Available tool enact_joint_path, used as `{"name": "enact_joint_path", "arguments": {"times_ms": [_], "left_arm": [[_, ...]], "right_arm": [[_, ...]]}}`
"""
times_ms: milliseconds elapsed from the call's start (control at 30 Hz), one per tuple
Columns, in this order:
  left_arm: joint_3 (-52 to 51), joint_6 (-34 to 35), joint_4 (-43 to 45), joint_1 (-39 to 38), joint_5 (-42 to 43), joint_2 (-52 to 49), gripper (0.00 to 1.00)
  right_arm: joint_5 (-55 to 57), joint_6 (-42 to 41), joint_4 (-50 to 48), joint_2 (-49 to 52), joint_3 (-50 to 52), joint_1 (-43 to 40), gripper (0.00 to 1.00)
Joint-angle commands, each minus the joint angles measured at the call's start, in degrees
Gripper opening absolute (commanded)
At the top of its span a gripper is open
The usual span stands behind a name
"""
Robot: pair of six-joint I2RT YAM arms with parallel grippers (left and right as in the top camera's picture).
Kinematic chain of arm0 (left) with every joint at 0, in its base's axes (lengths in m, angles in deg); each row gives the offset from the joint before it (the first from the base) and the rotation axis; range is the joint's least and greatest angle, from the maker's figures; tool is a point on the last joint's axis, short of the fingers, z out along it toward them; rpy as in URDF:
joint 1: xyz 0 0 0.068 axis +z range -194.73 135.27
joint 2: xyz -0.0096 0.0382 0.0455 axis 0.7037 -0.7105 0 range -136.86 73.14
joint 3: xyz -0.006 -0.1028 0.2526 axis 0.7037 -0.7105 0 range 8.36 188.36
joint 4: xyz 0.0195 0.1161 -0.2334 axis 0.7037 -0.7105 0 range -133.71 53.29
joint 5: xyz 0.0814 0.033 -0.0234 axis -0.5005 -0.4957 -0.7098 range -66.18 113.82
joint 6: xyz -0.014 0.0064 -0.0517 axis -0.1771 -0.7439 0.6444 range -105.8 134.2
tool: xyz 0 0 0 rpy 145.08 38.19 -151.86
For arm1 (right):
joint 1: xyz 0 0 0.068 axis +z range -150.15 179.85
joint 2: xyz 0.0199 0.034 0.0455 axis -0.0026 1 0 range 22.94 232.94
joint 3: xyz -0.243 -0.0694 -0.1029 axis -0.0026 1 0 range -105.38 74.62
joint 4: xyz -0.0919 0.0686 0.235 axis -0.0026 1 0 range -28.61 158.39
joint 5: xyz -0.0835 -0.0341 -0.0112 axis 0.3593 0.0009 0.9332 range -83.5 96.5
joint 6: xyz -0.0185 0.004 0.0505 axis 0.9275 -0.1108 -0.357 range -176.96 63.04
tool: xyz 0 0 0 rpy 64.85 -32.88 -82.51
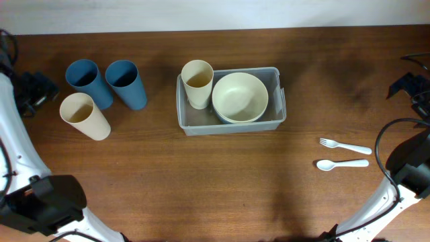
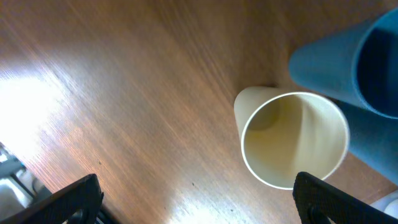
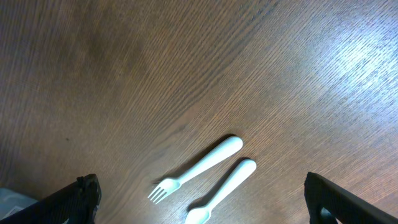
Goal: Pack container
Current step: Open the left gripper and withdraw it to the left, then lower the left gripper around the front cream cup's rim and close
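Now the container (image 1: 228, 127) sits on the brown table (image 1: 201, 188); it is grey, with a rim all round; inside the container, at its left end, a cream cup (image 1: 198, 83) stands upright; just beside that cup a cream bowl (image 1: 240, 97) fills the rest of the container; there may be a second bowl under it, but that is hard to tell from above; well to the left of the container three more cups stand close together; the near blue cup (image 1: 125, 83) is closest to the container, the far blue cup (image 1: 87, 82) is just past it, and the loose cream cup (image 1: 83, 115) is in front of the far blue one; well to the right of the container a white fork (image 1: 345, 146) and a white spoon (image 1: 341, 164) lie side by side, their heads pointing toward the container; the left gripper (image 2: 196, 180) is off to the left of the container, above the loose cream cup, with its jaws wide apart and nothing between them; the right gripper (image 3: 199, 183) is off to the right of the container, above the fork and spoon, its jaws also wide apart and empty
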Motion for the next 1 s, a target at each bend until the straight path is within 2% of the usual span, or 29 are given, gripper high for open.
{"name": "enact_joint_path", "arguments": {"times_ms": [0,233,333,600,833,967], "left_arm": [[-2.8,1.6,0.8,0.1,2.1,0.9,1.0],[-11.3,-0.5,8.6,-0.3,3.7,0.8,1.0],[-13.6,-4.3,11.5,-0.3,6.7,0.8,1.0],[-15.3,-6.4,13.4,-1.2,6.9,0.7,1.0],[-20.3,-6.3,17.0,-3.3,6.7,0.7,1.0],[-22.6,-3.9,17.5,-3.3,5.2,0.7,1.0]], "right_arm": [[0.1,-0.7,0.0,-2.1,0.4,0.2,0.99],[0.1,-0.7,0.0,-2.1,0.4,0.2,0.99],[0.1,-0.7,0.0,-2.1,0.4,0.2,0.99],[0.1,-0.7,0.0,-2.1,0.4,0.2,0.99],[0.1,-0.7,0.0,-2.1,0.4,0.2,0.99],[0.1,-0.7,0.0,-2.1,0.4,0.2,0.99]]}}
